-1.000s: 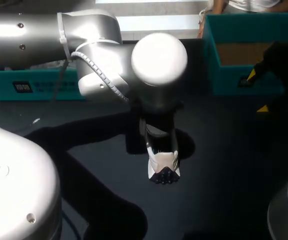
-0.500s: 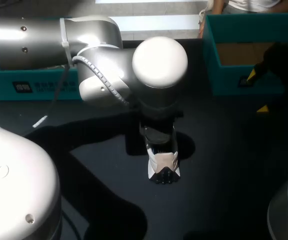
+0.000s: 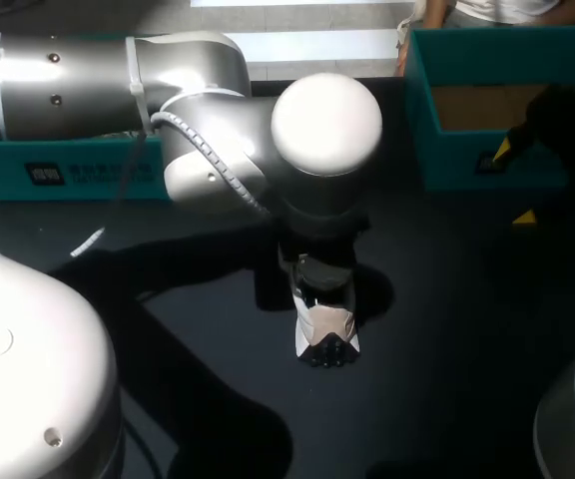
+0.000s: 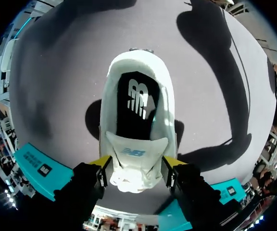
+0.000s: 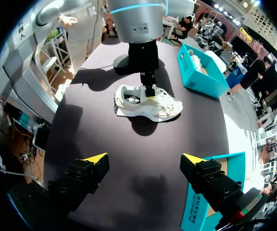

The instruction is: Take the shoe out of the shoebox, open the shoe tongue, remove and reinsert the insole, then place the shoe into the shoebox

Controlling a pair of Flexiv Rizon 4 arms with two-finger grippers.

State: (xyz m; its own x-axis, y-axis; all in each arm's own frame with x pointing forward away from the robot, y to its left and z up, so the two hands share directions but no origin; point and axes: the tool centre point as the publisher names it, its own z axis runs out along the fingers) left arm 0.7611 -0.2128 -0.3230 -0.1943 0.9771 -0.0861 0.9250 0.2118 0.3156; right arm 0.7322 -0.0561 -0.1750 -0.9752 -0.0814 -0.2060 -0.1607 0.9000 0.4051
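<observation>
**Head view.** The silver left arm (image 3: 218,140) comes in from the left and reaches to the middle of the dark tabletop (image 3: 467,329). Its wrist stands straight over a white lace-up shoe (image 3: 327,331). Only one end of the shoe, with its dark sole, shows from under the arm, on the near side. At the far right an open teal cardboard shoebox with a brown inside (image 3: 487,170) stands on the table. The black right gripper (image 3: 514,183) hangs just in front of it. A second teal box (image 3: 68,172) lies at the far left, behind the arm.

**Left wrist view.** The left gripper (image 4: 137,166) is at the shoe. One yellow tip is on each side of the raised white tongue (image 4: 136,153), and the fingers stand wide apart. Ahead of the tongue the shoe's mouth gapes, with the black insole (image 4: 137,103) lying flat inside. The shoe rests on its sole on the table.

**Right wrist view.** The right gripper (image 5: 144,159) has its fingers spread wide with nothing between them, well apart from the shoe. The shoe stands upright ahead of it, with the left arm's fingers planted at its middle. The far-left teal box lies beyond the shoe, and the shoebox sits just beside one of the right gripper's fingers.
</observation>
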